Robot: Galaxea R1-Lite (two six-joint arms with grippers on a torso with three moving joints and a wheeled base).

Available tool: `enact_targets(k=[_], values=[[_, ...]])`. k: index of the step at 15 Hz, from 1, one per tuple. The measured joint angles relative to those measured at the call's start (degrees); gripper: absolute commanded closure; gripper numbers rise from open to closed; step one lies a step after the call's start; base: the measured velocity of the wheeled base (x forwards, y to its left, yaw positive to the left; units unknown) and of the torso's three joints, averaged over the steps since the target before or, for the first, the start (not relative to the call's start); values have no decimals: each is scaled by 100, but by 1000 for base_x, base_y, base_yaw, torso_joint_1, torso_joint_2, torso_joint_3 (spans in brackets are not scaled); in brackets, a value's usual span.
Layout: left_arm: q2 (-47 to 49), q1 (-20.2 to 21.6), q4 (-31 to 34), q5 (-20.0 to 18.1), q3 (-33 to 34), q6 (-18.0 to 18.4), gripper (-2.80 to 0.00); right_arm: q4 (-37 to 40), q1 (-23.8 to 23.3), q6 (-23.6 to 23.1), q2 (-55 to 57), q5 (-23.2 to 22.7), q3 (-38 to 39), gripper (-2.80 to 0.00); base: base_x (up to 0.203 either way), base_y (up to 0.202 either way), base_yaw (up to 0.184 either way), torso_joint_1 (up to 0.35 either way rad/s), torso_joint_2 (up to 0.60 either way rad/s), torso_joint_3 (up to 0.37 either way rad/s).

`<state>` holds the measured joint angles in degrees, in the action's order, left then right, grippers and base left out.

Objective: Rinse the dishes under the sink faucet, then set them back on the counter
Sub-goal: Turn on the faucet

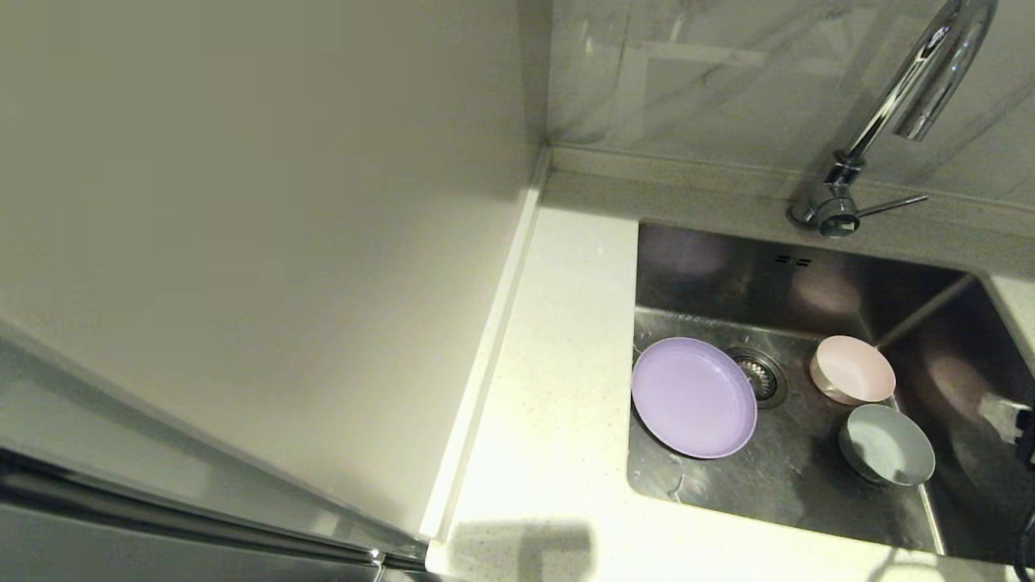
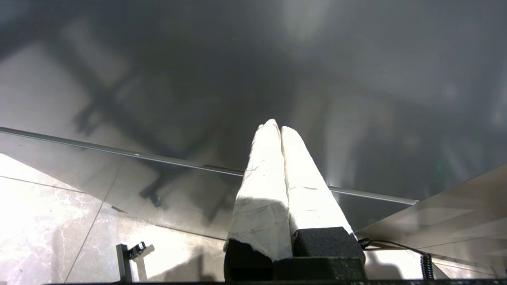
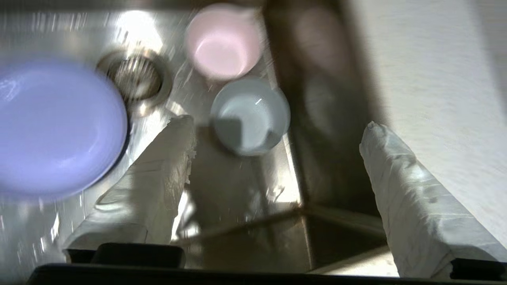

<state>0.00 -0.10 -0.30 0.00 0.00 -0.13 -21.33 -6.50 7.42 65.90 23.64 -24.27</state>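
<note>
Right claw [image 3: 277, 126] gapes wide over the steel sink [image 3: 237, 190]'s round blue-grey bowl [image 3: 250, 115]; left claw [image 2: 276, 130] pinched closed.

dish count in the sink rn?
3, all on the sink floor: lilac plate left of the drain, pink bowl right of it, blue-grey bowl nearer. None seem hidden.
</note>
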Motion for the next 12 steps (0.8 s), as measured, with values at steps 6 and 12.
enact_targets(k=[6, 12], values=[[0, 0, -2, -2, 0, -1, 0, -11, -846, 208, -218, 69, -534, -280, 0, 0, 0, 0, 0, 0], [0, 0, -2, 0, 0, 0, 0, 766, -1575, -104, 238, -539, -1669, -280, 0, 0, 0, 0, 0, 0]])
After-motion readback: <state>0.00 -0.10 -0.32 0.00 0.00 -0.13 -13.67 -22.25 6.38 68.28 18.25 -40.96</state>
